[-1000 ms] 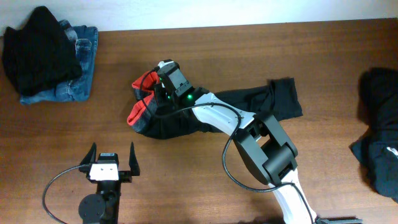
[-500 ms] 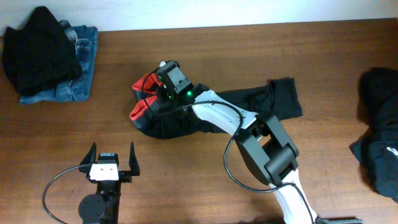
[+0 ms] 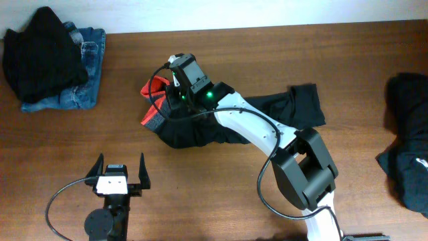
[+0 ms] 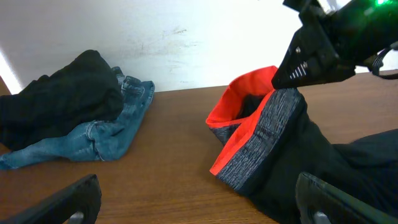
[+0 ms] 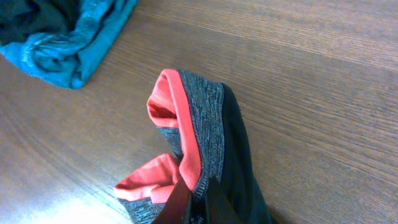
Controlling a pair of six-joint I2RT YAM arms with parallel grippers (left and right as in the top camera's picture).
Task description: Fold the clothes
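Right wrist: right gripper (image 5: pixel 196 193) pinches red-grey waistband (image 5: pixel 199 124) of long black trousers (image 5: pixel 239 162), starting to spread it out; left gripper (image 3: pixel 121 164) wide, empty. I'd next pull waistband left, away from legs (image 3: pixel 297 107), and let go.

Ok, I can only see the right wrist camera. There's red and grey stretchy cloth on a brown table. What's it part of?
Observer: It's the red-and-grey waistband of long black trousers. Their legs trail toward the robot's right across the brown wooden table.
Operator: Where's the other robot hand?
Observer: The left gripper sits near the table's front edge, jaws wide open, touching no cloth.
Operator: Any more clothes?
Observer: A dark crumpled heap of clothes lies at the table's right edge.
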